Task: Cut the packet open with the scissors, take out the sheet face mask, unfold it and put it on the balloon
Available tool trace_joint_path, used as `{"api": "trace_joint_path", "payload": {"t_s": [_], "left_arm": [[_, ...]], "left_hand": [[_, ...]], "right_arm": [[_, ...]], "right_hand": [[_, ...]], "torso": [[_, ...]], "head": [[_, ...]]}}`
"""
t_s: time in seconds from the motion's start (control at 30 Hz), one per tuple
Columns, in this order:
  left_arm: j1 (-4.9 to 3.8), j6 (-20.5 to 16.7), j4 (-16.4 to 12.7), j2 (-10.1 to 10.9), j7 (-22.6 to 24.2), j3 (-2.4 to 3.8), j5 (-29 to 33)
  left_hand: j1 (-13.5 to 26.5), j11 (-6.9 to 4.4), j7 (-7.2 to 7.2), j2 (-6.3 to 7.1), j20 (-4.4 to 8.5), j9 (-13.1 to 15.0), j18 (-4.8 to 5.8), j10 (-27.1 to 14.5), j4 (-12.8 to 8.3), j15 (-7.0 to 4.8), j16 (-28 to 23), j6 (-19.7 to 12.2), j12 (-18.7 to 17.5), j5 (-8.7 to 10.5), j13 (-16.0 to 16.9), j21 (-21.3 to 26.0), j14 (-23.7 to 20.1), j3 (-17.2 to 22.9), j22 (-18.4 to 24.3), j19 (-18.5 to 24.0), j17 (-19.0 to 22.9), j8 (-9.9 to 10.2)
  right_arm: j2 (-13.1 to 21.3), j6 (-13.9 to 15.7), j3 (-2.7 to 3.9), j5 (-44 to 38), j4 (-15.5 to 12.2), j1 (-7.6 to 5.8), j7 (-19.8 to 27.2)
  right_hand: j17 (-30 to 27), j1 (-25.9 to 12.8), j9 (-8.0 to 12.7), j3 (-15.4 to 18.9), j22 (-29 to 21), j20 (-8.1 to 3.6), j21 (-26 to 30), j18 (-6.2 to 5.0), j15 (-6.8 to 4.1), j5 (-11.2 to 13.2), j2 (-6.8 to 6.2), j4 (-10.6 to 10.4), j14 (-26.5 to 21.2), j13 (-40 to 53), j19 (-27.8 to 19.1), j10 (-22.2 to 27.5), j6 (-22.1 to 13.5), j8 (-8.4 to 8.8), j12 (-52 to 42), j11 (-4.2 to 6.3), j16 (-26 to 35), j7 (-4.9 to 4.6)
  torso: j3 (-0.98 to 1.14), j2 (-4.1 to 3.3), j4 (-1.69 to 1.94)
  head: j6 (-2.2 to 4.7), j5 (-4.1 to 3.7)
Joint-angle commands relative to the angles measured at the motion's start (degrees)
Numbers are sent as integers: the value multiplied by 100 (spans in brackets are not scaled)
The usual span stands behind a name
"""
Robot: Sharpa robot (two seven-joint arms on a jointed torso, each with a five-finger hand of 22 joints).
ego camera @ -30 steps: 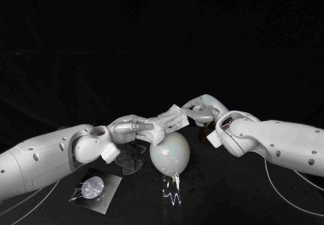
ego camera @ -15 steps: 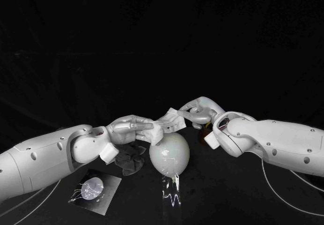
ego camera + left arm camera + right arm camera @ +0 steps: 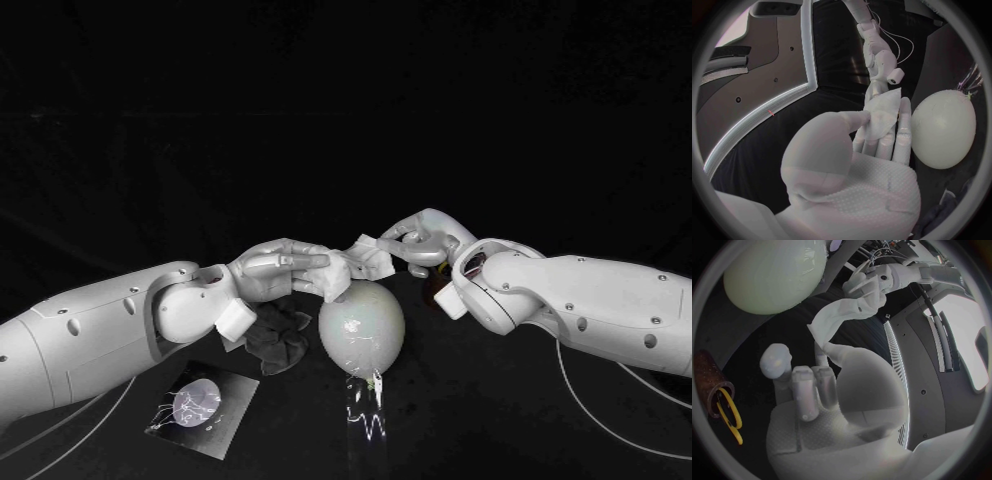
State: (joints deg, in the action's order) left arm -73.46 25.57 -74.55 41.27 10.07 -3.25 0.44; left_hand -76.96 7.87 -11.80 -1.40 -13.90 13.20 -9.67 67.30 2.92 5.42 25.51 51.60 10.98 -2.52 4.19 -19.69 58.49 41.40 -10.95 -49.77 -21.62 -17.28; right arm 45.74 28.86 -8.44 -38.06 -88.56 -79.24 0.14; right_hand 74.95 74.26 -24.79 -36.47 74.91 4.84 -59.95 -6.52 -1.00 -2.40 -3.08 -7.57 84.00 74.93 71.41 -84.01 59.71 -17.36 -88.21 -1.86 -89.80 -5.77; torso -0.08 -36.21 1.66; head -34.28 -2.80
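Right hand [image 3: 418, 243] moved closer to left hand [image 3: 281, 270] | both pinch sheet mask [image 3: 364, 258], right apparently | above balloon [image 3: 361, 325] | black table [image 3: 505, 430]

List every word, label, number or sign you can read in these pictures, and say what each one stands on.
No text can be read.
The packet bears a pale round picture with thin lines; any print on it is too small to read.
The sheet face mask, held by the left hand and the right hand, shows no print.
The balloon shows no print.
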Motion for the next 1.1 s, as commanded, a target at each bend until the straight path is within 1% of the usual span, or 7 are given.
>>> {"api": "trace_joint_path", "payload": {"t_s": [0.03,0.33,0.4,0.5,0.7,0.77,1.1], "left_arm": [[-47,-5,-46,-13,145,11,140],[-245,-194,-115,-59,111,19,229],[-310,-407,-124,-97,31,19,247],[-363,-589,-119,-132,-68,19,258],[-447,-1006,-88,-182,-311,19,268],[-469,-1125,-83,-190,-376,19,270],[-547,-1716,-112,-225,-562,20,361]], "left_hand": [[-23,-30,11,-45,48,39,-64,94,-1,-44,66,12,43,-28,11,-79,53,-46,-45,-37,-22,-148],[-35,-61,31,-52,116,33,-71,218,-4,-88,161,-16,47,-28,12,-261,157,-83,-158,-103,-49,-169],[-41,-71,34,-61,143,28,-78,272,-5,-105,195,-36,56,-29,16,-324,216,-87,-196,-141,-58,-166],[-44,-86,47,-62,171,26,-77,325,-6,-125,220,-37,60,-27,18,-388,278,-90,-234,-172,-69,-175],[-42,-107,61,-55,205,26,-76,395,-6,-148,235,-31,58,-29,19,-468,346,-91,-284,-196,-76,-192],[-43,-113,66,-50,216,25,-75,417,-10,-156,238,-30,56,-29,19,-493,367,-88,-300,-201,-78,-196],[-41,-144,85,-24,276,12,-72,563,-31,-196,236,-48,41,-29,18,-654,504,-59,-402,-227,-79,-209]], "right_arm": [[-25,-64,-3,-167,50,-4,-54],[-131,-44,-22,-219,178,5,-8],[-160,-45,-29,-149,213,8,66],[-179,-44,-37,-55,243,11,166],[-184,43,-50,272,300,18,505],[-176,96,-53,386,322,21,631],[-151,198,-59,583,443,43,1022]], "right_hand": [[1505,20,-5,-213,643,8,32,-1,-53,-37,2,195,600,1310,-39,-474,33,-29,46,36,-20,-2],[1148,-38,-2,-224,508,20,486,-85,-22,-35,20,181,412,937,-344,-220,-149,34,490,-10,83,-60],[-104,-172,-3,-141,46,100,2002,-318,73,-5,-44,109,-364,-238,-1406,709,-422,129,1988,-123,611,-153],[-2445,-380,41,59,-265,244,2649,-276,224,-120,-201,-77,-2197,-2165,-1963,2381,-770,289,4574,-319,2170,-278],[-3812,-508,181,384,-1228,546,3892,-281,580,-103,-474,-432,-3311,-3720,-2570,2928,-1139,521,6199,-586,4094,-616],[-4442,-311,261,586,-2003,755,4566,-412,643,-50,-479,-528,-3152,-4740,-2428,2578,-1118,586,6778,-660,4880,-637],[-5383,35,486,1085,-3338,972,5620,-392,892,-85,-402,-639,-3471,-6260,-2402,2658,-1019,760,7380,-803,6344,-752]], "torso": [[-3,0,1],[0,0,3],[-1,1,1],[-1,4,1],[1,2,0],[1,2,1],[-1,1,8]], "head": [[13,-4],[19,22],[16,26],[18,32],[17,47],[17,51],[11,87]]}}
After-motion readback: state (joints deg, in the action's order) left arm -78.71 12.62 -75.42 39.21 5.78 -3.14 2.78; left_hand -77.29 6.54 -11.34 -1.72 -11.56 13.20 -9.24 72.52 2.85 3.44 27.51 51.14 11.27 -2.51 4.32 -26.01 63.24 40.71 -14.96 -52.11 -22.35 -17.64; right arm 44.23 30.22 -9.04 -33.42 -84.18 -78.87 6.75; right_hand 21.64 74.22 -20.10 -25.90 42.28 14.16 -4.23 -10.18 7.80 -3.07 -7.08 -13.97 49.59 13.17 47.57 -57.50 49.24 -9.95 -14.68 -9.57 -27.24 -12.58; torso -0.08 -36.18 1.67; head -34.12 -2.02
